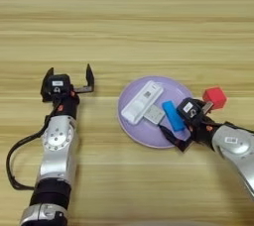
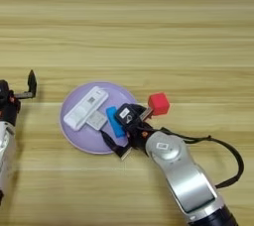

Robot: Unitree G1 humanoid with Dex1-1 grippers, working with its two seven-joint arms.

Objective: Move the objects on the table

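Plate [image 1: 130, 121]: bar [image 1: 143, 102], grey piece [image 1: 154, 114], block [image 1: 173, 115].
Cube [image 1: 215, 97] off its 3 o'clock rim. Right gripper [image 1: 191, 125] spread wide there, empty; left gripper [image 1: 68, 79] open, empty, at 9.

The counter [image 1: 149, 22] is light wood with long horizontal plank grain. The round plate [image 1: 134, 131] is lilac, carrying a white bar [image 1: 142, 102], a grey flat rectangle [image 1: 154, 114] and a blue block [image 1: 173, 115]. The cube [image 1: 215, 97] is red.

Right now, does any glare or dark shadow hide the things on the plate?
Left eye view: soft even light, no glare on the lilac plate; right eye view: the same, only the right claw hides part of the blue block.
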